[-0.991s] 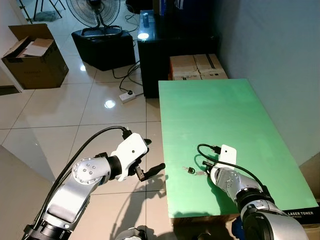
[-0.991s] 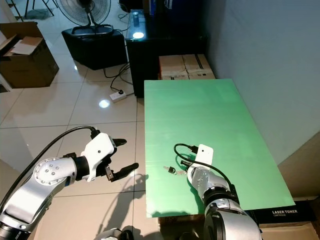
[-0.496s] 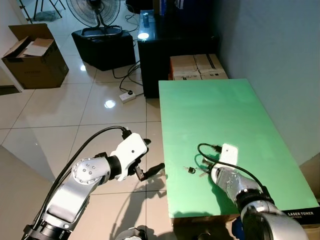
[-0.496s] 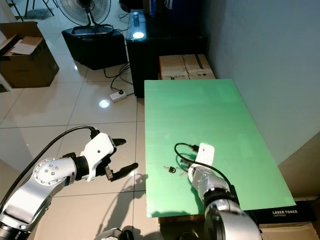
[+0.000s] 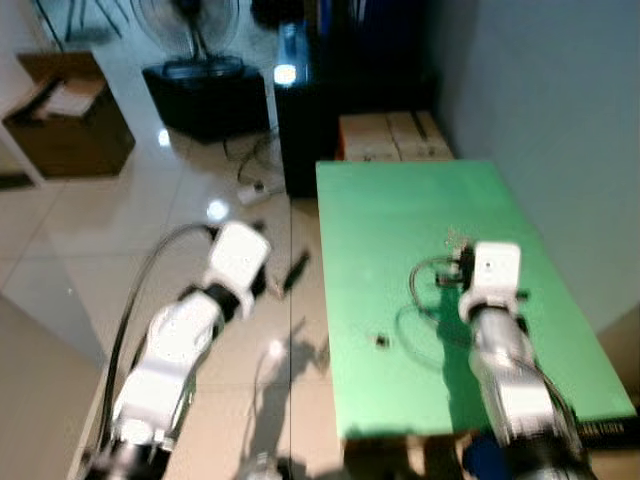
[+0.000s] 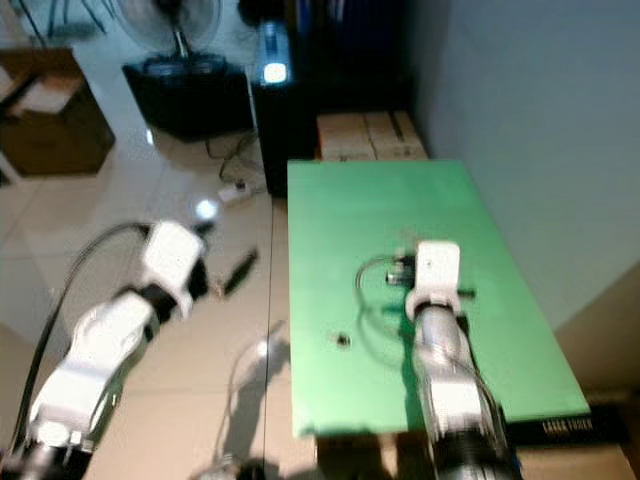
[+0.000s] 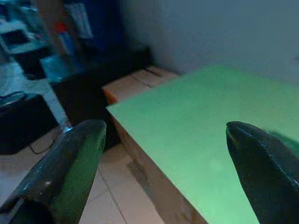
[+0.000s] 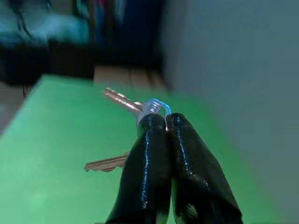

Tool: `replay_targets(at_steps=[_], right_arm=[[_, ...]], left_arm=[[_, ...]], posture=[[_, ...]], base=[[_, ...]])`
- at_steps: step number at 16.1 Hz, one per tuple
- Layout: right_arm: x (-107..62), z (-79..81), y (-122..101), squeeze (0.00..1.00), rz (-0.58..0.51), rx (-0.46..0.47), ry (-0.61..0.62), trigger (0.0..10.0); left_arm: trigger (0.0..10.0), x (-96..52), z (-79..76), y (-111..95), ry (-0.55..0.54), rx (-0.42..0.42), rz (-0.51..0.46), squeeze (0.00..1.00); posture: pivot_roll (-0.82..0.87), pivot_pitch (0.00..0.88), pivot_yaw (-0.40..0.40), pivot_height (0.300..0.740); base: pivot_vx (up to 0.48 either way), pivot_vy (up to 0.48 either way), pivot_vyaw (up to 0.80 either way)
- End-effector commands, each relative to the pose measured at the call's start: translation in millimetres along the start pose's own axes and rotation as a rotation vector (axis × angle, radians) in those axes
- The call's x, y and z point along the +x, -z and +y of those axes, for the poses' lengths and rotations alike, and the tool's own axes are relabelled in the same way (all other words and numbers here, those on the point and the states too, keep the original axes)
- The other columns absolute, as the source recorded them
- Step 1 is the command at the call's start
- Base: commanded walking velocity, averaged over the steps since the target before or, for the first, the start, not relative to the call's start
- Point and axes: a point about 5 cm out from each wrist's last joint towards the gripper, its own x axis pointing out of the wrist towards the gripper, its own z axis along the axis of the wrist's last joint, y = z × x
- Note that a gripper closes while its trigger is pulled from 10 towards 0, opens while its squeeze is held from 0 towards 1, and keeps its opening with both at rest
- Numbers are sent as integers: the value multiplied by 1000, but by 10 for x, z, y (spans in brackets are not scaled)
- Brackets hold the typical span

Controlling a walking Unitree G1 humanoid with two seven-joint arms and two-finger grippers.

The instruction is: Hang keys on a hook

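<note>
Right end effector (image 8: 161, 122) is clamped on the keys (image 8: 126, 103), held up above the green bench (image 5: 400, 230). Keys: two brass-coloured blades on a silvery ring with a blue glint; one blade points away, the other hangs sideways. A small dark item (image 5: 380, 341) lies on the bench. Left end effector (image 7: 163, 140) is spread wide, off the bench's edge over the floor (image 5: 120, 220).

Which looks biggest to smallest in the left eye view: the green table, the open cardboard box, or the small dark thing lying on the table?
1. green table
2. open cardboard box, farther away
3. small dark thing
</note>
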Motion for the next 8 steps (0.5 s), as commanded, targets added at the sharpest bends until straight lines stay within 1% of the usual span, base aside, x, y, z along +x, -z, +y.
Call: replay_targets(at_steps=[1, 2, 3, 5, 8], right_arm=[[-32, 8, -208, 0, -136, -74, 1, 0], [-56, 2, -241, 0, -162, -93, 8, 0], [-105, -8, -330, 0, -229, -143, 22, 0], [-144, -1, -467, 0, -325, -204, 32, 0], [-207, 49, -702, 0, -506, -315, 19, 0]], left_arm=[[10000, -53, 18, 16, -27, -3, -15, 0], [10000, -61, 6, 16, -26, 0, -22, 0], [10000, -73, -17, -2, -31, -8, -45, 0], [10000, -94, -10, -30, -62, -18, -86, 0], [10000, -132, -8, -36, -70, -20, -105, 0]], posture=[[-79, 0, 42, 740], [-79, 0, 42, 740], [-73, 0, 32, 740], [-70, 0, 27, 740], [-59, 0, 23, 740]], base=[[0, 0, 0], [0, 0, 0], [0, 0, 0], [0, 0, 0], [0, 0, 0]])
